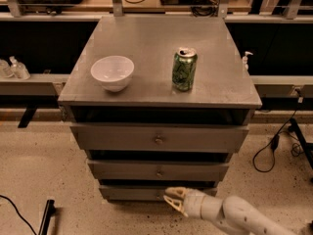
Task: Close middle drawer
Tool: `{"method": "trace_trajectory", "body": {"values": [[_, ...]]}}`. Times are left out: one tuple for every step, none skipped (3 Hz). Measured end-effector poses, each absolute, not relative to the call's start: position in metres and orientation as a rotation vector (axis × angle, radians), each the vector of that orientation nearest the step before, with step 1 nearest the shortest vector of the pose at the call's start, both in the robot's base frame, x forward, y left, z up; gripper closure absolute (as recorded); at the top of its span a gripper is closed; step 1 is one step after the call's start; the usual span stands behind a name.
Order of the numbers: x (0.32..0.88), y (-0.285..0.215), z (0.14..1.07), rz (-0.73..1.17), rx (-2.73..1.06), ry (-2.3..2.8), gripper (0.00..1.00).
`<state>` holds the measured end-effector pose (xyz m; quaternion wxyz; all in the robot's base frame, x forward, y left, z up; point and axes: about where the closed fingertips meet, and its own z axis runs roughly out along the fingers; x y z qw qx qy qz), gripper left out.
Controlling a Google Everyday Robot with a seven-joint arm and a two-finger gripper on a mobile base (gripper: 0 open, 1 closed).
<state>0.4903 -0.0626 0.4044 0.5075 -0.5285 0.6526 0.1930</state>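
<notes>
1. The grey cabinet (146, 33) stands ahead of me, with three fronts stacked.
2. The middle drawer (195, 171) runs left to right and seems slightly out.
3. My gripper (175, 200) hangs just below its knob, before the bottom front. I cannot tell whether it is apart or together.

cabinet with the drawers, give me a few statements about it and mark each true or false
1. A white bowl and a green can stand on the cabinet top. True.
2. The gripper rests on the knob of the middle drawer. False: it hangs lower, in front of the bottom drawer.
3. The can lies on its side. False: it stands upright.
4. In the camera view the bowl is left of the can. True.
</notes>
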Motion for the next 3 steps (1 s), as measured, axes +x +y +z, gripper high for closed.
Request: {"method": "trace_trajectory", "body": {"values": [[0.437, -0.074, 0.405, 0.526, -1.256, 1.518, 0.94], [0.410, -0.100, 0.429, 0.517, -1.212, 1.436, 0.92], [0.403, -0.106, 0.432, 0.516, -1.202, 1.432, 0.69]]}}
